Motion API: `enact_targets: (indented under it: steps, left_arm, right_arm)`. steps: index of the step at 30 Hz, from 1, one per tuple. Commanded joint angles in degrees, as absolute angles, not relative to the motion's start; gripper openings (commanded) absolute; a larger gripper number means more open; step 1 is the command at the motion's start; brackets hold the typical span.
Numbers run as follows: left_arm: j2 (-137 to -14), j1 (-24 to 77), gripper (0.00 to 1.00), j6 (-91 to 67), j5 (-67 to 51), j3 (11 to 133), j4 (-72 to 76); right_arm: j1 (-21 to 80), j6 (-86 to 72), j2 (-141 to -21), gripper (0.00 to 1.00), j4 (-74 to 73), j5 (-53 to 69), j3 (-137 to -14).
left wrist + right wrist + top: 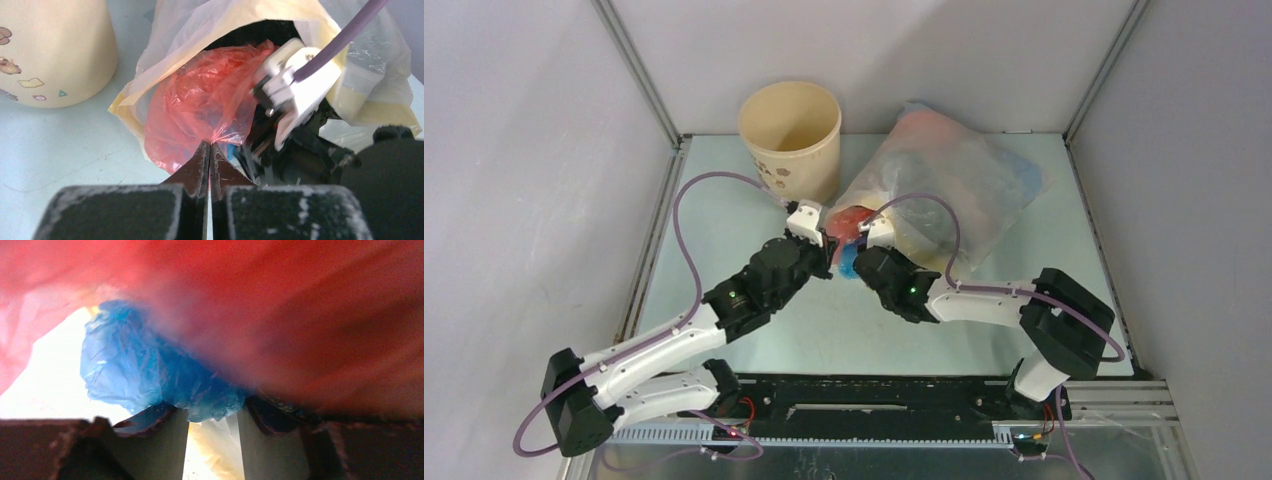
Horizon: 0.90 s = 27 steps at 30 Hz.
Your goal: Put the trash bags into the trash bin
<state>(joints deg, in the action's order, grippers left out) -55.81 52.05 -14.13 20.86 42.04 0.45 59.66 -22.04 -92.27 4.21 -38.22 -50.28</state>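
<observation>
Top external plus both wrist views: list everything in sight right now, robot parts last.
trash bin: 1, cream-beige, upright at table's back left
big bag: 1, translucent pale yellow, lying right of bin
red bag: 1, red, in big bag's mouth
blue bag: 1, blue, beside red bag
table: 1, pale green, beneath everything
left gripper: 1, black, shut on red bag
right gripper: 1, black, fingers astride blue bag, grip unclear

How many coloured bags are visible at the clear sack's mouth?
2: red bag bulging from the mouth of the clear sack, blue bag pressed against it. More may be hidden deeper inside.
</observation>
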Motion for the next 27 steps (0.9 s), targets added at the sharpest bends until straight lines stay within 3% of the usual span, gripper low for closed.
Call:
enact_targets:
  steps: [1, 4, 7, 17, 27]
  left_arm:
    - [-52.32, 51.37, 0.00, -15.89, 23.41, 42.07, -2.53]
    - [-49.85, 51.37, 0.00, -17.39, 26.39, 41.98, -7.04]
    - [-46.94, 51.09, 0.00, -19.88, 30.16, 41.44, -12.86]
    - [-35.09, 47.72, 0.00, -25.00, 34.60, 35.63, -22.76]
    - [-26.71, 47.55, 0.00, -30.05, 36.44, 31.48, -23.80]
  right_arm:
    - [56.36, -25.33, -90.77, 0.37, 3.54, -44.95, -50.71]
    - [53.45, -25.22, -89.05, 0.21, 2.35, -48.11, -50.70]
    - [49.68, -25.80, -87.54, 0.16, 0.45, -50.45, -50.90]
    - [39.32, -25.20, -89.17, 0.17, -3.65, -52.67, -52.87]
    - [26.86, -23.61, -104.26, 0.17, -9.33, -46.59, -70.05]
